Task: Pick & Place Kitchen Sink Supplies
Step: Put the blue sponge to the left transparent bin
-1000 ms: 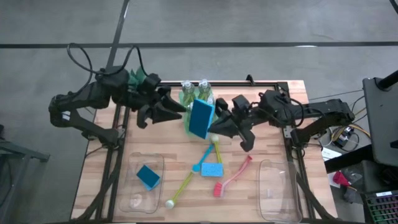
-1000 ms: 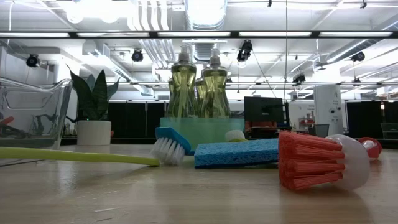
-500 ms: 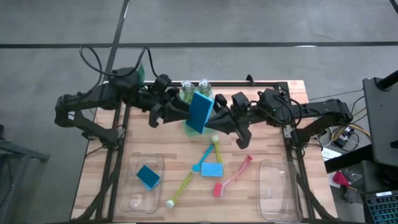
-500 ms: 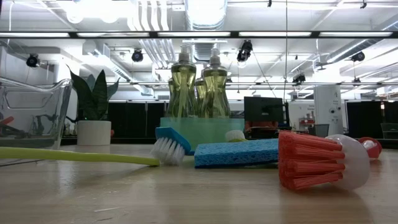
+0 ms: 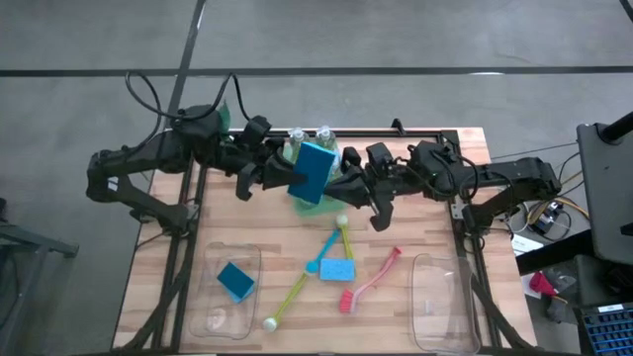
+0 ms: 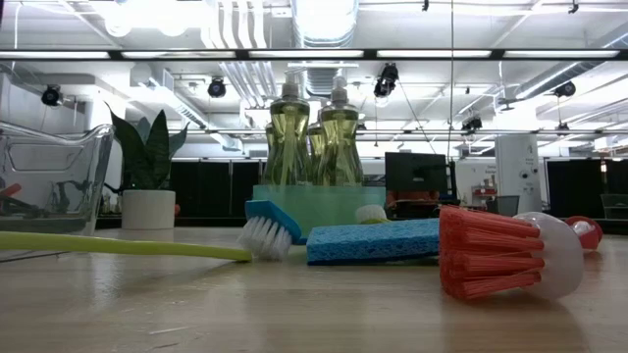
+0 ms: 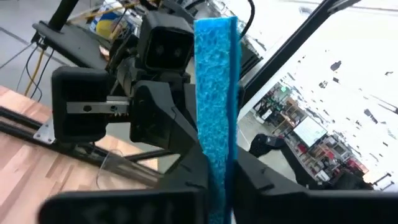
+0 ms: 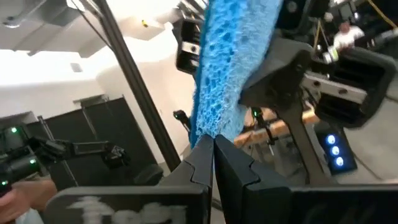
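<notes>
A blue sponge [image 5: 313, 170] hangs on edge in the air above the green tray [image 5: 309, 201], near the clear bottles [image 5: 309, 136] of yellow-green liquid. My left gripper [image 5: 294, 176] comes at it from the left and is shut on it. My right gripper [image 5: 334, 184] comes from the right and is also shut on it. On the table lie another blue sponge [image 5: 336, 269], a red brush [image 5: 371, 282], a yellow-green brush [image 5: 290, 299], a blue brush [image 5: 326, 252] and a yellow brush [image 5: 345, 237]. One more sponge [image 5: 235, 281] lies in the left bin. My left gripper pinches the sponge's two broad faces [image 7: 214, 168] between its fingers, coming about level from the table's left. The sponge stands on edge, lifted clear of the table and tray. My right gripper pinches the sponge's edge [image 8: 210, 127] at its fingertips, coming from the table's right. The sponge stands up beyond the fingers, clear of everything below.
Clear bins stand at the near left [image 5: 213, 316] and near right [image 5: 443, 302]. A potted plant [image 6: 147, 186] is at the far left. The bottles [image 6: 314, 137] stand in the tray right under the two arms. Brushes and a sponge crowd the table's middle.
My left gripper has moved toward the table's right, up to the sponge held by my right gripper, and has shut on it. The sponge and my right gripper have shifted slightly toward the far edge.
</notes>
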Controlling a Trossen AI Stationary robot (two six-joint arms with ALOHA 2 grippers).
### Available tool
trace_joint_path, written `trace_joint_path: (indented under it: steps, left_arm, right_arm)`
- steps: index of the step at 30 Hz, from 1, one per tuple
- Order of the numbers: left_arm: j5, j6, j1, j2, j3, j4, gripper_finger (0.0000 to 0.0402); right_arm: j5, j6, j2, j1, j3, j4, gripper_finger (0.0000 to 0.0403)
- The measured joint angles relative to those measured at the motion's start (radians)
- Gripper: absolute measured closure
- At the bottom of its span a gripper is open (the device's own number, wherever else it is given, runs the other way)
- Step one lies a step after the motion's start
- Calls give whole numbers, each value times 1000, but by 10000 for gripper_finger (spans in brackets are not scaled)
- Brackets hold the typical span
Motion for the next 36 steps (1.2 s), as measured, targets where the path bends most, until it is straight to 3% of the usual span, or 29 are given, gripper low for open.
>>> trace_joint_path:
  steps: [5,13,19,26,36]
  left_arm:
    - [72,7,18,-31,0,-130,395]
    - [322,114,21,-117,0,-536,368]
    - [322,178,6,-144,0,-858,378]
    - [324,427,-73,-80,-2,-1238,380]
    - [410,553,-175,-6,-227,-1198,370]
  right_arm:
    - [0,17,-7,-1,0,-77,377]
    - [3,18,-14,-8,0,-214,291]
    - [6,3,-11,-40,0,-256,254]
    - [3,-59,-11,-43,0,-258,249]
    - [3,-65,-9,-45,-2,-265,275]
